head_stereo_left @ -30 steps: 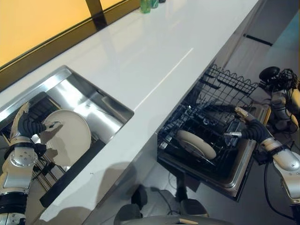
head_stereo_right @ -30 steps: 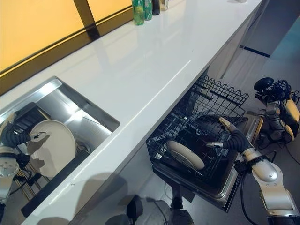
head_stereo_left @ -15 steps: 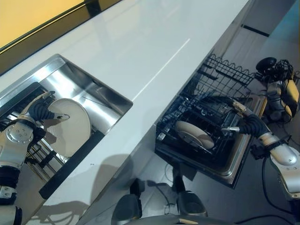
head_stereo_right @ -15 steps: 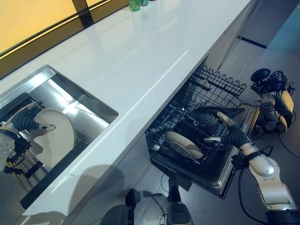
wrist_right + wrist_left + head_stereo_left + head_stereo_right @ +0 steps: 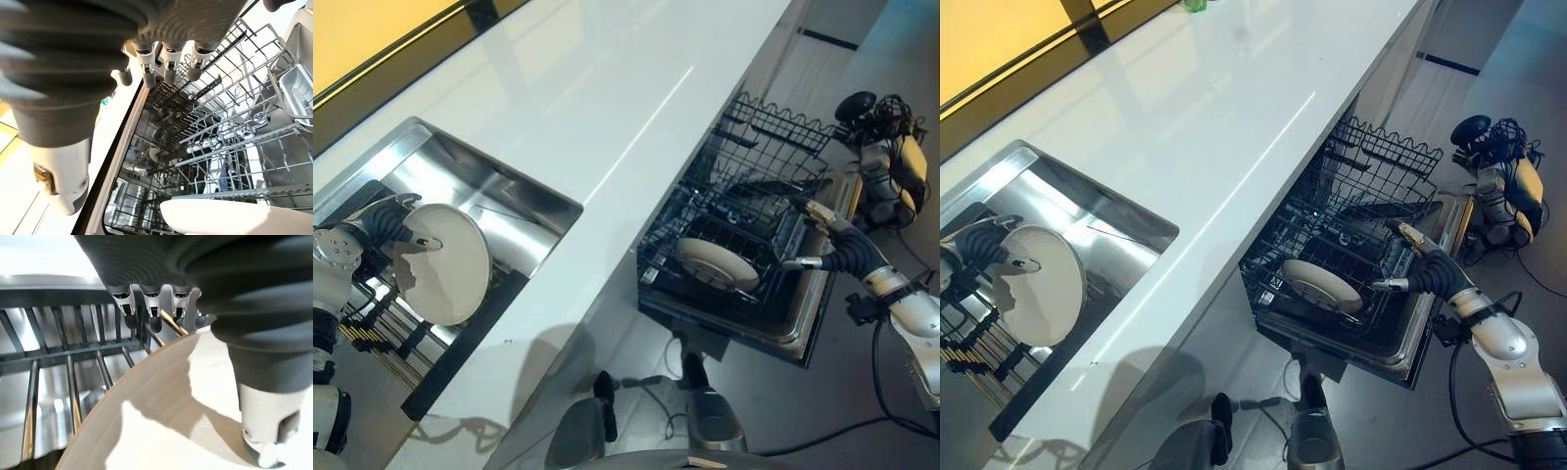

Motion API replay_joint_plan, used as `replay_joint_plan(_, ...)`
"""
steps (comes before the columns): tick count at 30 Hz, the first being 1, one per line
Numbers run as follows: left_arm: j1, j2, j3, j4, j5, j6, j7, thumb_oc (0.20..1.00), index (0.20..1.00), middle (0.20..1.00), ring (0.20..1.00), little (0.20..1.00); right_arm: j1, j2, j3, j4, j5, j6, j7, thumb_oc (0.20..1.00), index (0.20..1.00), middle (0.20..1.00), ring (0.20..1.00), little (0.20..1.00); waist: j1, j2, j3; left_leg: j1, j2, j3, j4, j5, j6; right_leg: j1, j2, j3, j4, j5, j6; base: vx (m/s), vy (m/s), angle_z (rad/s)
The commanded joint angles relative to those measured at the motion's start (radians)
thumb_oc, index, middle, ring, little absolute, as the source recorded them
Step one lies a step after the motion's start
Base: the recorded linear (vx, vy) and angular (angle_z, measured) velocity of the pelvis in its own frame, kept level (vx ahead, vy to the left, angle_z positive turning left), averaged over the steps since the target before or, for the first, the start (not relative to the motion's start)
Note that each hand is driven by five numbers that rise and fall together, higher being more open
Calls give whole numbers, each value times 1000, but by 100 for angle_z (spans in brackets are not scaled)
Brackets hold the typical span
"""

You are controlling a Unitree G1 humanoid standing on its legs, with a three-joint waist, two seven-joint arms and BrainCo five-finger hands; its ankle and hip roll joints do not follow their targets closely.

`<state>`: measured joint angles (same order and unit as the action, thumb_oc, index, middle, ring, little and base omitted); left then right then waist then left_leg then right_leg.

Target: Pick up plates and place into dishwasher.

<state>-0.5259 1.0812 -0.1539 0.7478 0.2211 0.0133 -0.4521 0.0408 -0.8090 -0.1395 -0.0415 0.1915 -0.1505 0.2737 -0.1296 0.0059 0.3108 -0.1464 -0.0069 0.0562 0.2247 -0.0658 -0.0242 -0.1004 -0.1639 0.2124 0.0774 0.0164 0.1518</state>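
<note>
A kitchen. A long white countertop [image 5: 607, 108] holds a steel sink [image 5: 480, 186] on the left. An open dishwasher [image 5: 744, 255] sits below on the right.

White glossy countertop [image 5: 607, 108] is running diagonally, reflecting overhead light. Yellow-orange window panel [image 5: 362, 34] with a dark frame [image 5: 1077, 20] is sitting along its far edge. Stainless sink basin [image 5: 489, 191] is sitting recessed in the counter. Grey floor [image 5: 1381, 411] is showing below the counter front.

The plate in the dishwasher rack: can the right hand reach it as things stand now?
Probably yes. The right hand hangs open beside the pulled-out rack, and the plate lies near it with nothing over it.
</note>
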Motion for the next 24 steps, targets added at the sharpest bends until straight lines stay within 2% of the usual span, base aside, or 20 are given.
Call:
replay_joint_plan(1,104,-82,-83,67,-16,36,-202,1000,1000,1000,1000,1000,-87,-68,6,-52,56,-61,2,1000,1000,1000,1000,1000,-17,5,-30,63,-34,-11,-85,13,30,-29,-12,-11,33,78,25,7,32,-4)
replay_joint_plan(7,162,-95,-56,-40,-170,50,-360,1000,1000,1000,1000,1000,-70,-71,-1,-69,60,-54,10,1000,1000,1000,1000,1000,-10,18,-40,87,-39,-13,-98,9,28,-10,-21,-31,25,67,30,2,12,-2)
replay_joint_plan(10,205,-84,-51,-155,-277,47,-481,1000,1000,1000,1000,1000,-50,-71,-17,-81,70,-48,17,1000,1000,1000,1000,1000,-1,20,-45,92,-41,-19,-101,7,29,-2,-25,-45,22,64,34,5,-22,-2)
replay_joint_plan(12,235,-72,-56,-255,-337,69,-549,1000,1000,1000,1000,1000,-35,-68,-27,-81,76,-54,18,1000,1000,1000,1000,1000,6,20,-48,95,-43,-26,-102,6,32,2,-27,-54,19,65,37,1,-52,7)
replay_joint_plan(14,269,-72,-63,-347,-364,99,-614,1000,1000,1000,1000,1000,-27,-61,-26,-85,75,-58,13,1000,1000,1000,1000,1000,14,22,-50,98,-44,-33,-105,6,33,6,-31,-65,17,65,41,-11,-49,12)
replay_joint_plan(16,301,-72,-73,-385,-336,105,-633,1000,1000,1000,1000,1000,-24,-55,-21,-84,76,-62,12,1000,1000,1000,1000,1000,22,22,-56,101,-45,-38,-107,6,35,10,-32,-74,15,64,43,-8,-58,8)
replay_joint_plan(19,339,-46,-90,-424,-305,97,-629,225,225,225,225,225,-31,-61,-8,-95,86,-44,-2,1000,1000,1000,1000,1000,31,18,-66,105,-45,-45,-107,6,35,17,-33,-86,13,61,48,-4,-61,2)
replay_joint_plan(20,347,-42,-87,-437,-307,100,-629,200,200,200,200,200,-33,-68,-2,-100,94,-36,-11,1000,1000,1000,1000,1000,34,16,-68,106,-44,-46,-107,6,34,19,-33,-90,11,60,50,-5,-52,4)
replay_joint_plan(24,381,-10,-57,-498,-312,123,-634,200,200,200,200,200,-19,-74,-1,-100,110,-37,-21,1000,1000,1000,1000,1000,49,14,-86,114,-38,-57,-114,8,33,31,-29,-103,5,55,52,-1,-56,11)
